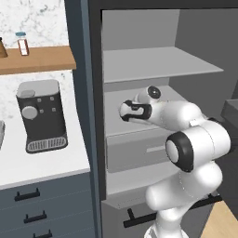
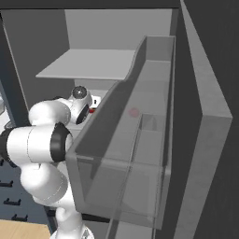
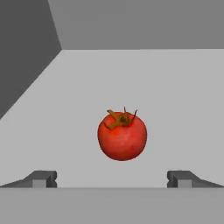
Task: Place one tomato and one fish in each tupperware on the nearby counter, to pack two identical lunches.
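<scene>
A glossy red tomato [image 3: 122,136] with a brown-green stem sits on a pale grey shelf inside an open fridge, straight ahead in the hand view. My gripper [image 3: 112,179] is open, its two dark fingertips [image 3: 43,178] spread wide on either side of the tomato and a little short of it, touching nothing. In the left base view the white arm [image 1: 186,139] reaches into the fridge's middle shelf. The white counter [image 1: 42,162] lies to the left of the fridge. The fish and the tupperware are out of view.
A dark coffee machine [image 1: 41,116] stands on the counter under a wooden shelf [image 1: 37,59] with a jar. The fridge has an upper shelf [image 1: 158,65] and a drawer [image 1: 137,151]. Its open door with clear bins [image 2: 140,140] stands close on the arm's right.
</scene>
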Robot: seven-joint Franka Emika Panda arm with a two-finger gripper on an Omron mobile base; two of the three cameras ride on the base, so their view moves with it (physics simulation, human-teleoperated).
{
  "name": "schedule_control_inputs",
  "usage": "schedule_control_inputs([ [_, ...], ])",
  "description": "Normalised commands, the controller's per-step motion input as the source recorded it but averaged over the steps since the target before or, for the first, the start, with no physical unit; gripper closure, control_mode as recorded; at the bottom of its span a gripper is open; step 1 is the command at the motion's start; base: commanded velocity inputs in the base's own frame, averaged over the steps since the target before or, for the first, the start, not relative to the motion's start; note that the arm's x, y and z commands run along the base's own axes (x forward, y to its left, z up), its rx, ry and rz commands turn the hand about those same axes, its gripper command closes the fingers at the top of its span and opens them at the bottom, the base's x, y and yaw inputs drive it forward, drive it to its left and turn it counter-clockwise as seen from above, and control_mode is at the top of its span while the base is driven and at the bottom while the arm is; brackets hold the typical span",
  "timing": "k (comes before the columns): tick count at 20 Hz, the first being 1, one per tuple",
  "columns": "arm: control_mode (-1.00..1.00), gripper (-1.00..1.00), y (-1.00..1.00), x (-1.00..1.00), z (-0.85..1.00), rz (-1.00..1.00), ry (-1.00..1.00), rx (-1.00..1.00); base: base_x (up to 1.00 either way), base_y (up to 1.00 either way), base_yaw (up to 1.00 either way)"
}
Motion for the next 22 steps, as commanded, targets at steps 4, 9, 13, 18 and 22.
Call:
schedule_control_inputs([
  [4,-1.0,-1.0,0.0,0.33,-0.03,-0.03,0.0,-0.02,0.0,0.0,0.0],
  [9,-1.0,-1.0,0.0,0.3,-0.21,-0.02,0.0,-0.05,0.0,0.0,0.0],
  [13,-1.0,-1.0,0.0,0.29,-0.2,-0.02,0.0,-0.06,0.0,0.0,0.0],
  [18,-1.0,-1.0,0.0,0.2,-0.14,-0.02,0.01,-0.04,0.0,0.0,0.0],
  [22,-1.0,-1.0,0.03,0.17,-0.04,0.0,0.0,-0.01,0.0,0.0,0.0],
])
